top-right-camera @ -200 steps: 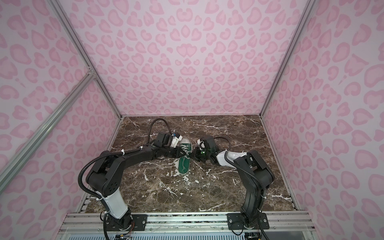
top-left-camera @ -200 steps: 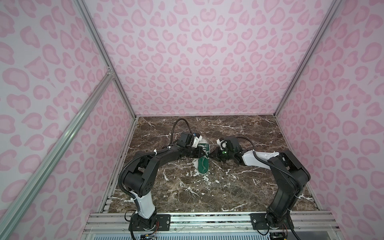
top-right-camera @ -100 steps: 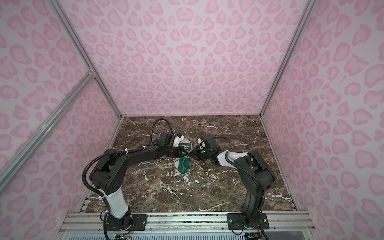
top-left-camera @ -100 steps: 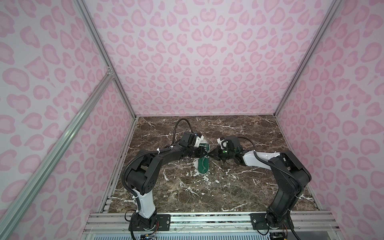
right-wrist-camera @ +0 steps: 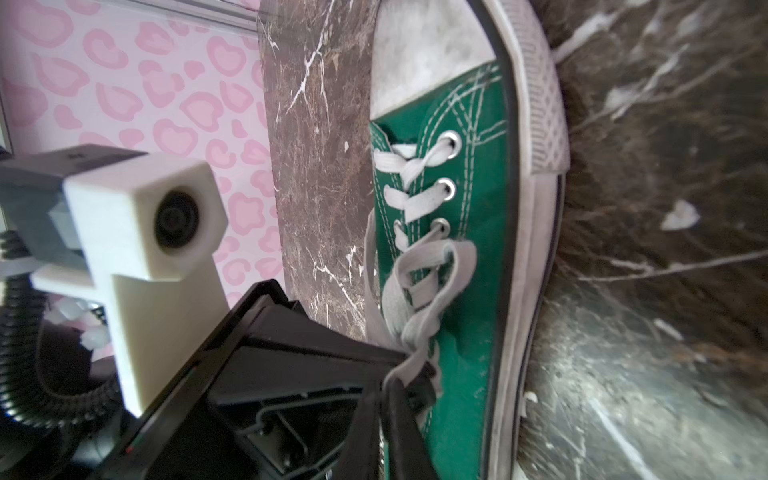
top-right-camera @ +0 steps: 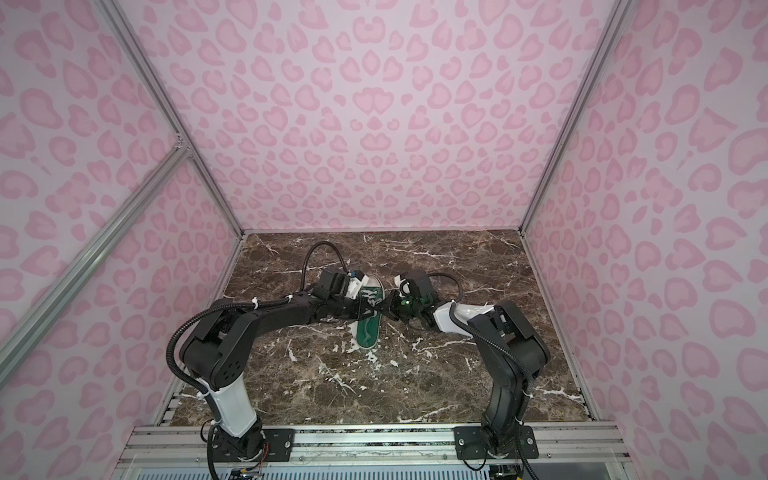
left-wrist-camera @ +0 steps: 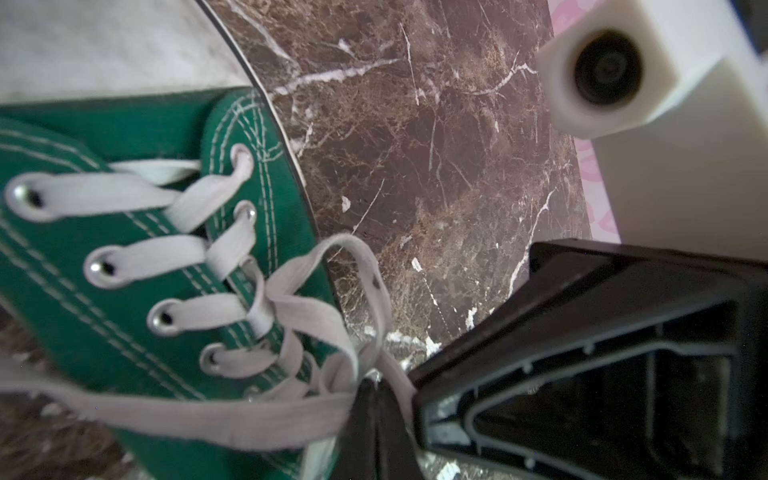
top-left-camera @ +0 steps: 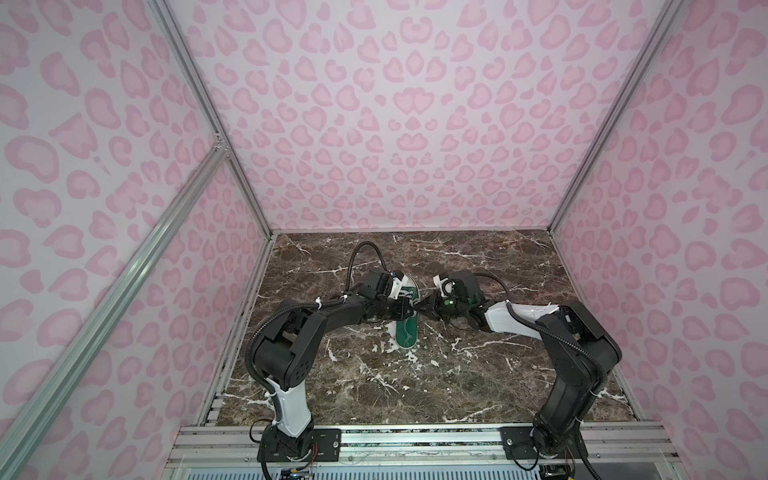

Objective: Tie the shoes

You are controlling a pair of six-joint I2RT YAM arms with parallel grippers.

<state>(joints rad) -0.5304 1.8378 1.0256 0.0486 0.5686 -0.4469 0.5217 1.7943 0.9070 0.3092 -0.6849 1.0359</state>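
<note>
Knotting well along: white flat laces (left-wrist-camera: 291, 316) of green canvas sneaker (top-left-camera: 405, 332) are looped together, a bow taking shape; strands are pinched by closed left gripper (left-wrist-camera: 374, 401) and, seemingly, right gripper (right-wrist-camera: 392, 388).

A shoe (top-left-camera: 406, 334) lies central on the table (top-left-camera: 498, 374), toe toward the far edge, heel toward the near; left claw (left-wrist-camera: 369, 409) on its left, right claw (right-wrist-camera: 391, 395) on its right, at the laces (left-wrist-camera: 299, 309).
</note>
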